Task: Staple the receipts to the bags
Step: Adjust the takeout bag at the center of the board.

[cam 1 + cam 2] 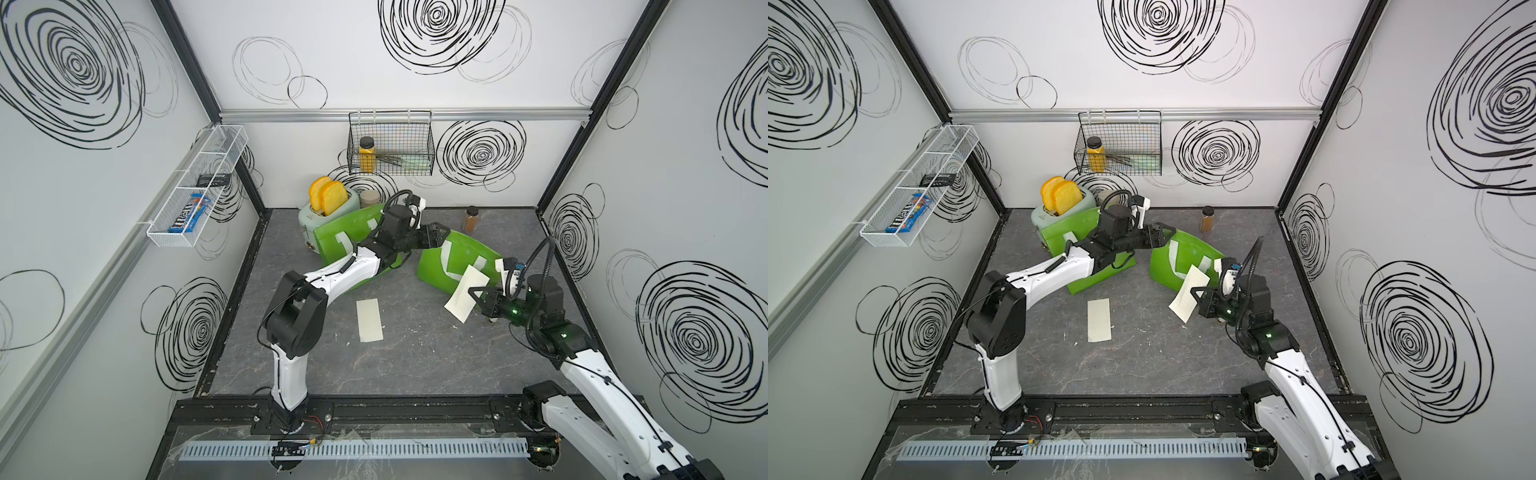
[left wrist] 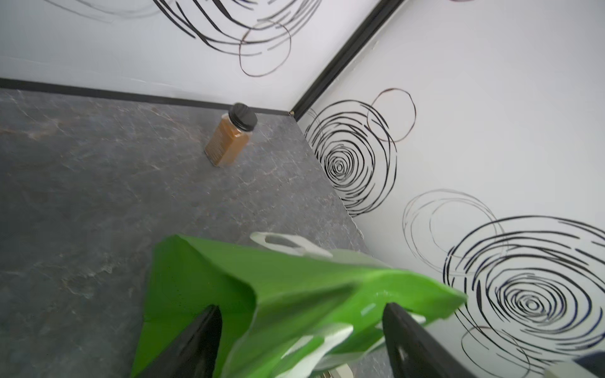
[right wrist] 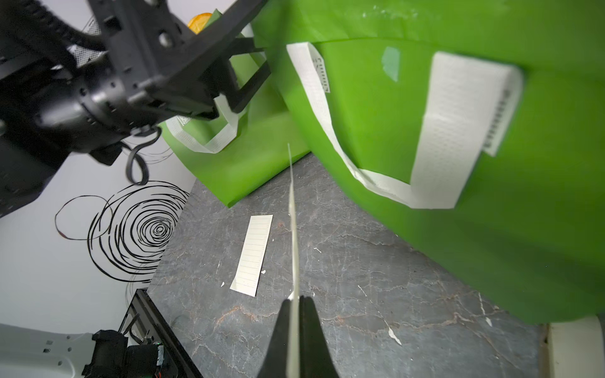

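Two bags [image 1: 432, 266] stand near twelve o'clock in both top views, a loose receipt [image 1: 369, 320] flat on the worktop [image 1: 415, 365]. Left wrist: our left pincer [image 2: 301, 307] gapes astride a bag rim [image 2: 294, 261]. Right wrist: our right pincer [image 3: 296, 299] clamps the second receipt [image 3: 295, 261].

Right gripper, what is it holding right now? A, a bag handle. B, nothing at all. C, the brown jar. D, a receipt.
D: the right gripper is shut on a receipt, seen edge-on between its fingers in the right wrist view; the other receipt lies flat and untouched.
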Motion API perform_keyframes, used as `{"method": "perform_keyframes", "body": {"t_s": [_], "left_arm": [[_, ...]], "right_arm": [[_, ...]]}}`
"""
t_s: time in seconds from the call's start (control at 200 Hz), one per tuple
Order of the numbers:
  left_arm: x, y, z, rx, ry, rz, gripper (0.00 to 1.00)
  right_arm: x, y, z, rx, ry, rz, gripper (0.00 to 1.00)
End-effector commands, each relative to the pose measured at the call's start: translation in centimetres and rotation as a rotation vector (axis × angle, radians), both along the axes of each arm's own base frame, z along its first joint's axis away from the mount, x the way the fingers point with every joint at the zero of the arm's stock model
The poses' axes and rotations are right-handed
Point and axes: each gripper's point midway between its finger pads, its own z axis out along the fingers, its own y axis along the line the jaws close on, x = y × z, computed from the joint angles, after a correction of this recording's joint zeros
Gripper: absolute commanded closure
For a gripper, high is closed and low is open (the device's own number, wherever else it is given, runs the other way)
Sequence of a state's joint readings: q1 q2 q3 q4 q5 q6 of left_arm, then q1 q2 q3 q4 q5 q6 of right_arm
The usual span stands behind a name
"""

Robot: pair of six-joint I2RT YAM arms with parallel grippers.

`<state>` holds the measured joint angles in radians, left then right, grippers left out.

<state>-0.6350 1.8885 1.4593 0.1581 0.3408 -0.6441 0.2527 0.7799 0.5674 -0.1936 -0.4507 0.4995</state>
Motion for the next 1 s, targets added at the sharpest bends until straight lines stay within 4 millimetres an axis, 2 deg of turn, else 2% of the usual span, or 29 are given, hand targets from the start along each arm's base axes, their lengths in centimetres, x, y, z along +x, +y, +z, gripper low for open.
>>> {"method": "perform_keyframes", "body": {"t_s": [0.0, 0.195, 0.3, 0.415, 0.52, 0.61, 0.751, 0.871, 0.991], "left_arm": [[-1.2, 0.3, 2.3, -0.05, -0.039, 0.005, 0.19], [-4.6, 0.0, 2.1, -0.028, -0.03, -0.036, 0.21], [-6.1, 1.0, 1.7, 0.025, -0.031, -0.016, 0.19], [-5.9, 3.7, 1.6, 0.109, -0.059, 0.05, 0.17], [-4.4, 5.1, 3.6, 0.142, -0.134, 0.075, 0.14], [-2.6, 4.5, 5.5, 0.162, -0.205, 0.036, 0.13], [-1.0, 1.3, 6.5, 0.157, -0.264, -0.121, 0.14], [-0.9, -0.8, 5.6, 0.176, -0.291, -0.226, 0.14], [-1.9, -1.1, 3.9, 0.169, -0.252, -0.303, 0.17]], "right_arm": [[1.0, -0.9, 1.0, -0.044, -0.024, -0.037, 1.0], [1.8, -1.4, 1.3, -0.065, -0.044, -0.043, 1.0], [1.8, -1.1, 1.8, -0.064, -0.059, -0.018, 1.0], [1.6, -0.8, 2.1, -0.056, -0.066, -0.001, 1.0], [1.6, -1.2, 2.2, -0.074, -0.073, -0.018, 1.0], [1.8, -1.8, 2.5, -0.099, -0.083, -0.051, 1.0], [2.1, -2.4, 2.8, -0.141, -0.105, -0.071, 1.0], [2.1, -1.5, 2.9, -0.143, -0.165, -0.001, 1.0], [2.3, -0.5, 2.8, -0.135, -0.216, 0.063, 1.0]]}}
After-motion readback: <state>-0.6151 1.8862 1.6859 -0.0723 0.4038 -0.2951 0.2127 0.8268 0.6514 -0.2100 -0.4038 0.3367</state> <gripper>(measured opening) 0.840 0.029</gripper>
